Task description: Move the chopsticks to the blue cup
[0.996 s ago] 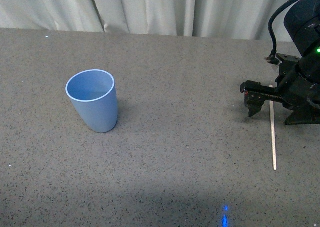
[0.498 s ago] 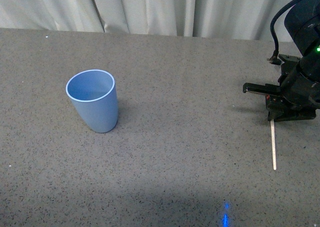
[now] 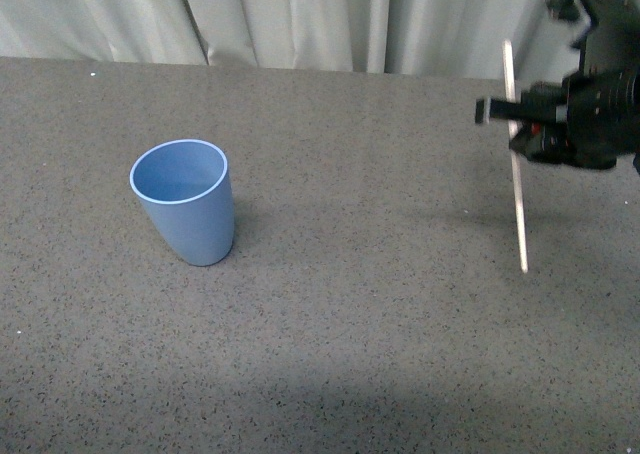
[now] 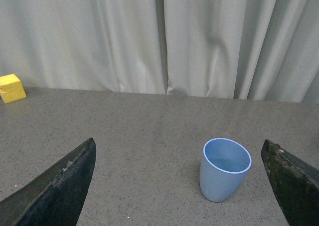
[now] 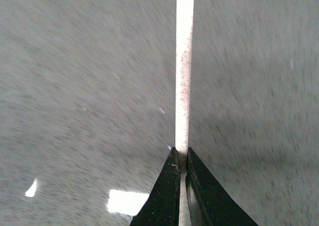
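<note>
The blue cup (image 3: 187, 202) stands upright on the grey table at the left, empty. It also shows in the left wrist view (image 4: 224, 169). My right gripper (image 3: 516, 117) is at the far right, raised above the table and shut on the chopsticks (image 3: 517, 184), a pale stick held nearly upright with its lower end off the surface. In the right wrist view the shut jaws pinch the stick (image 5: 183, 76). My left gripper (image 4: 184, 186) is open and empty, its fingers (image 4: 60, 186) wide apart, with the cup between and beyond them.
Grey speckled table (image 3: 350, 324) backed by pale curtains (image 3: 300, 19). A small yellow block (image 4: 11, 87) lies far off near the curtain in the left wrist view.
My right gripper closed on the chopstick where it lay on the table, then lifted it up and slightly left; the stick now hangs nearly upright in the air. The cup has not moved.
</note>
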You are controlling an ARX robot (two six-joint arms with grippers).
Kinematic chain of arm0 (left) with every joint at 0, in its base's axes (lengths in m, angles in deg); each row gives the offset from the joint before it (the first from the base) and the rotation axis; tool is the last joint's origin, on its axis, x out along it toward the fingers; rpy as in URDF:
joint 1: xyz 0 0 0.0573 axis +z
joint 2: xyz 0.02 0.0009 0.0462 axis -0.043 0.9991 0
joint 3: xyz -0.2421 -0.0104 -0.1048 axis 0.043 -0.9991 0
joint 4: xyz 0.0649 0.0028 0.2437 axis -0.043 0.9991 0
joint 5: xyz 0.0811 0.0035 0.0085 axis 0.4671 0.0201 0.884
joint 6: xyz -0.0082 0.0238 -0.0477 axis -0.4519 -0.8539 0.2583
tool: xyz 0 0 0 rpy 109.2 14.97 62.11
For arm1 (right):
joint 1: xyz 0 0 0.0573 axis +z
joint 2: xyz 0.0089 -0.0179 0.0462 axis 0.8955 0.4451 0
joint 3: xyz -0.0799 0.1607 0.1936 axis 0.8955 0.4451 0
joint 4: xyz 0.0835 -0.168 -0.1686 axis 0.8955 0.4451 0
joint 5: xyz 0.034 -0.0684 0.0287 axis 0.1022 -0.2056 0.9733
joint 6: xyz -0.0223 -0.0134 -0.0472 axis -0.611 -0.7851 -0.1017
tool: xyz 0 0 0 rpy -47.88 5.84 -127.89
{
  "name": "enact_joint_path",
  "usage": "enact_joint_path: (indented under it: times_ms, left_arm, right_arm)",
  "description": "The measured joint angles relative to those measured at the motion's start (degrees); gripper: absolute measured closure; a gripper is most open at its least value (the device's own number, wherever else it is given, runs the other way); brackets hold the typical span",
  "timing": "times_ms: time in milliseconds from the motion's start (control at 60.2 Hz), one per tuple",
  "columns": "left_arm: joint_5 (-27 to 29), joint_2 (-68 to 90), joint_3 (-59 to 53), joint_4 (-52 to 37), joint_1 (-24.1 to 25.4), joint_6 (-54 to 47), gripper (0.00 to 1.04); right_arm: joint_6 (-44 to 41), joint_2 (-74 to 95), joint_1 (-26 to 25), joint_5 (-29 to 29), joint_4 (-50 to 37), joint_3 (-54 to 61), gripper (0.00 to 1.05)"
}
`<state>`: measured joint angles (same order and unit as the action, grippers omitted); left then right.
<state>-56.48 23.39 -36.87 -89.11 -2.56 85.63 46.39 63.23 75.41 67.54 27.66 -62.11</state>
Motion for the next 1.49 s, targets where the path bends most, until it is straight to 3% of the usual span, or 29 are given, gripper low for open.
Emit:
enact_joint_path:
  times_ms: [149,382,565,880,1494]
  left_arm:
    - [0.0,0.0,0.0,0.0,0.0,0.0,0.07]
    - [0.0,0.0,0.0,0.0,0.0,0.0,0.07]
    - [0.0,0.0,0.0,0.0,0.0,0.0,0.07]
    - [0.0,0.0,0.0,0.0,0.0,0.0,0.07]
    - [0.0,0.0,0.0,0.0,0.0,0.0,0.07]
  right_arm:
    - [-4.0,-4.8,5.3,2.8,-18.0,4.3,1.04]
    - [-5.3,-3.2,12.6,11.0,-30.9,2.5,1.04]
    - [-6.0,1.8,17.8,15.9,-33.2,-4.0,1.04]
    - [-3.8,9.0,22.1,20.3,-32.7,-11.4,1.04]
    - [-2.5,16.2,23.9,20.1,-31.7,-12.9,1.04]
